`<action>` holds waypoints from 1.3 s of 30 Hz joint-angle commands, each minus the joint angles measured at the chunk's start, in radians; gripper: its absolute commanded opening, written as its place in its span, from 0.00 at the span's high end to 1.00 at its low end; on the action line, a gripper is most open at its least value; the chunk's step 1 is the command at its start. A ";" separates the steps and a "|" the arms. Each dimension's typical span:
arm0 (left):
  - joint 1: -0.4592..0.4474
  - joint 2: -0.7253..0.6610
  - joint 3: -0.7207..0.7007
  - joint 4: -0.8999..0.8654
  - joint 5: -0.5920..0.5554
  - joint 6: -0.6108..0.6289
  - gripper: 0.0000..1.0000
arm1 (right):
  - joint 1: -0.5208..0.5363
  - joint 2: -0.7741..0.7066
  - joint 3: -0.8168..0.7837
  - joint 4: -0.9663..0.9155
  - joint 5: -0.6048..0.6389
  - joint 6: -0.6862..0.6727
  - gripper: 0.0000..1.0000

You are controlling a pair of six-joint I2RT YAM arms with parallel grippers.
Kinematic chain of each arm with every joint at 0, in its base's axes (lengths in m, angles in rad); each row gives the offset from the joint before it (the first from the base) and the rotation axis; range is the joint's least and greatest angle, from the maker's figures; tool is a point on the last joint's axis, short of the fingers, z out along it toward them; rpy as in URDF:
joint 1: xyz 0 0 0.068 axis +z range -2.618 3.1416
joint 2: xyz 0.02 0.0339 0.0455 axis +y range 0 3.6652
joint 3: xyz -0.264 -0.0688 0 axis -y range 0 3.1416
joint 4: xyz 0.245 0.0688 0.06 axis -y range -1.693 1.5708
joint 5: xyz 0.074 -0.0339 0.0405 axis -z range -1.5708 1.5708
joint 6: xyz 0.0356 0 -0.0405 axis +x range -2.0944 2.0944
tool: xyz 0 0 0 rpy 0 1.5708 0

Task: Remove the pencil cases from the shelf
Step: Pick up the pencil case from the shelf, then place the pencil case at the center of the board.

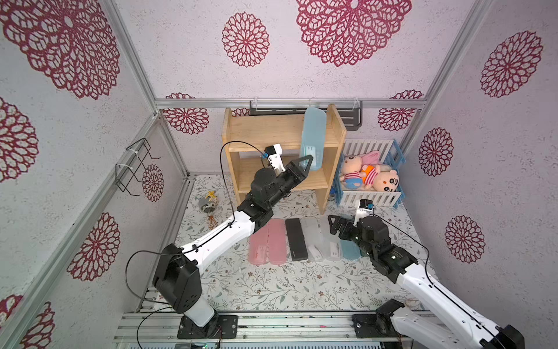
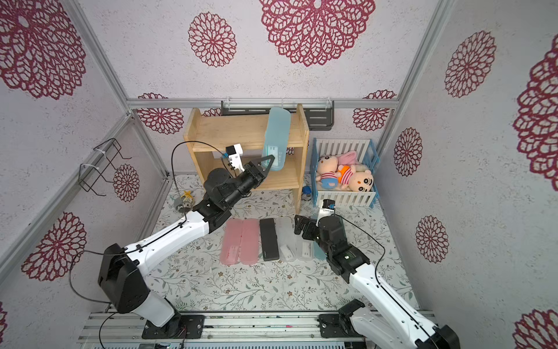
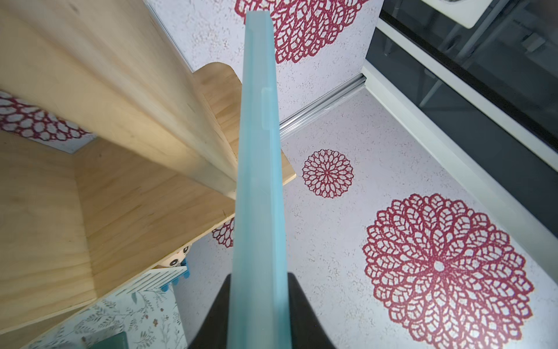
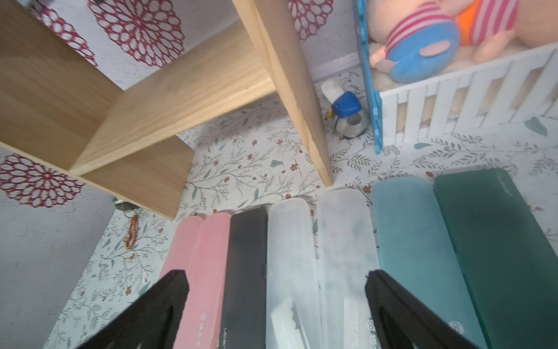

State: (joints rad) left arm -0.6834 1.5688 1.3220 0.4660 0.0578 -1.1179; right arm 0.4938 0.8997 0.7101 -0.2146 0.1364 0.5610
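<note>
In both top views the left gripper [image 1: 308, 161] is clamping the lower end of the last light blue pencil case [image 1: 314, 133], its jaws shut tight on the broad faces. The case is standing upright out of the jaws at the front of the shelf [image 1: 265, 130], its foot over the lower tier. Whether it is resting on the board I cannot tell. The right gripper [image 1: 332, 223] is hovering wide open and empty above the row of removed cases [image 1: 297, 238] on the table [image 1: 271, 287].

In the left wrist view the case [image 3: 259, 181] is running straight out from between the fingers, with the edge of the shelf's [image 3: 120, 105] upper board just beside it.

In the right wrist view seven cases [image 4: 291, 241] are lying side by side under the spread jaws.

This looks like the final extraction. The next move likely calls for drawing the case back clear of the upper board, then laying it beside the row.
</note>
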 commanded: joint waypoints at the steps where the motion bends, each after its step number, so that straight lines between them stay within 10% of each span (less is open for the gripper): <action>1: -0.013 -0.133 -0.116 0.085 -0.049 0.183 1.00 | 0.046 -0.052 0.077 0.018 0.025 0.026 0.01; 22: -0.015 -1.159 -0.821 -0.299 -0.306 0.667 1.00 | 0.439 0.130 0.308 0.308 0.026 0.136 0.01; 39: -0.015 -1.435 -0.865 -0.517 -0.337 0.669 1.00 | 0.639 0.682 0.890 0.129 0.072 0.046 0.01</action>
State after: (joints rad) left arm -0.6880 0.1593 0.4435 -0.0216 -0.2718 -0.4706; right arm 1.1198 1.5574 1.5326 -0.0212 0.1623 0.6384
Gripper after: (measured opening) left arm 0.006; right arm 0.990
